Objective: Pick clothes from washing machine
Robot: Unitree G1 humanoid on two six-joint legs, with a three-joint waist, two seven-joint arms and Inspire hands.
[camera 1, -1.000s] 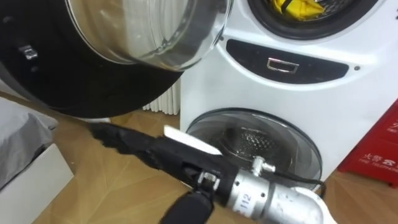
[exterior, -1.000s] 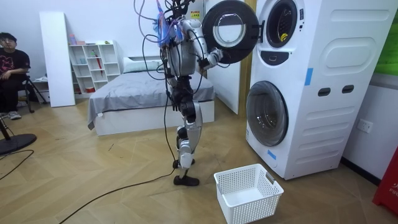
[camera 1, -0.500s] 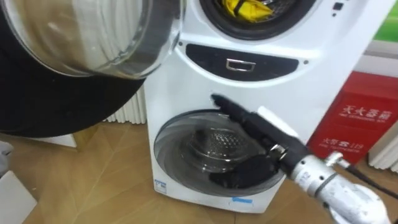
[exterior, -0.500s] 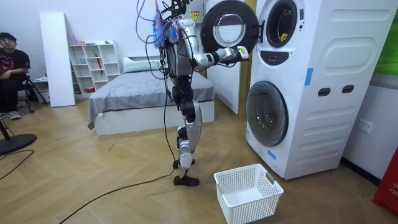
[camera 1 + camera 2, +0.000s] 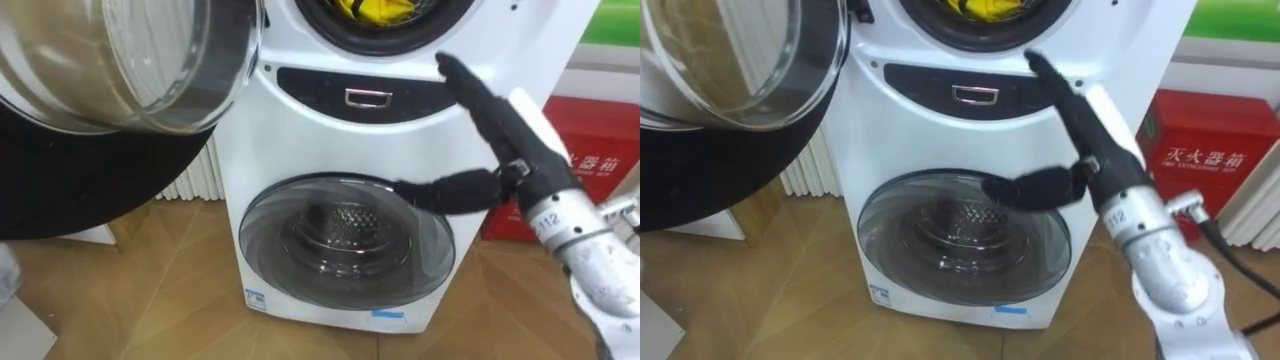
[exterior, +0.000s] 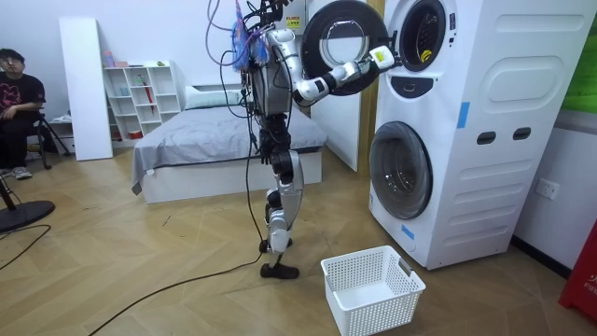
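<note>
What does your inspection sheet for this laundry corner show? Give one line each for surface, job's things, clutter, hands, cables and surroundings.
Surface: wooden floor, parquet.
Job's things: yellow clothes inside the upper drum, upper door swung open; lower door closed; white basket on the floor before the machine.
Clutter: nothing seen.
Hands: right hand open, fingers straight, raised below the upper drum's opening.
Cables: the robot's own, and a black one on the floor by the black stand.
Surroundings: red box beside the machine; bed; shelf; seated person.
</note>
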